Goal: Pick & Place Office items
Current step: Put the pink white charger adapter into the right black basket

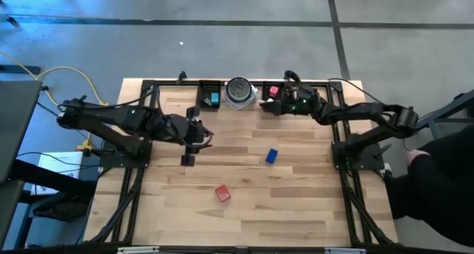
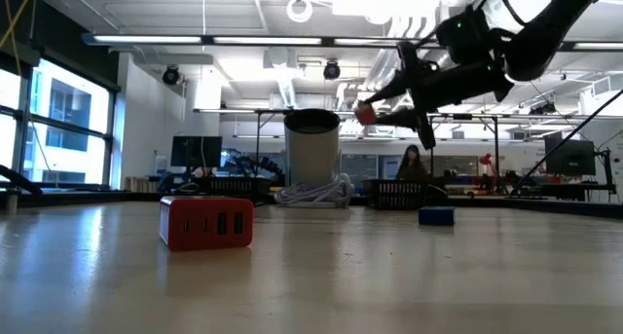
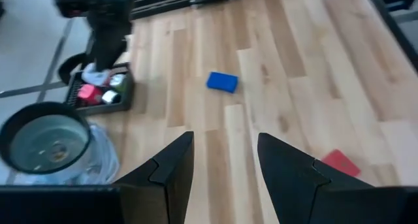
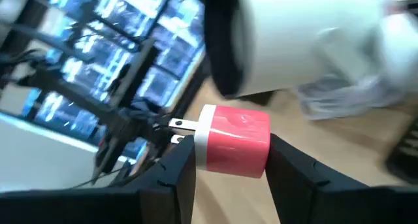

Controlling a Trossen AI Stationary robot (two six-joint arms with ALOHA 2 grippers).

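Your surface (image 1: 296, 202) is carrying the round dish (image 1: 240, 92) between two black trays. The tray (image 1: 269, 91) just under your right tool (image 1: 275, 98) is holding pink and white pieces; the other tray (image 1: 208, 96) is holding a teal piece (image 1: 215, 98). That right tool is gripping a pink plug block (image 4: 236, 140). Your left tool (image 3: 222, 178) is standing partly open, holding nothing, with the blue piece (image 3: 222, 81) ahead and the red piece (image 3: 340, 162) beside it.

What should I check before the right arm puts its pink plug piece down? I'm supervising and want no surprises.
1. Right gripper shut on the pink plug piece: ok.
2. Piece lifted off the table: ok.
3. Right tray near the gripper: ok.
4. Room left in that tray: cannot tell.
5. Left gripper open, empty, away from the tray: ok.
6. Blue piece and red piece out of the path: ok.
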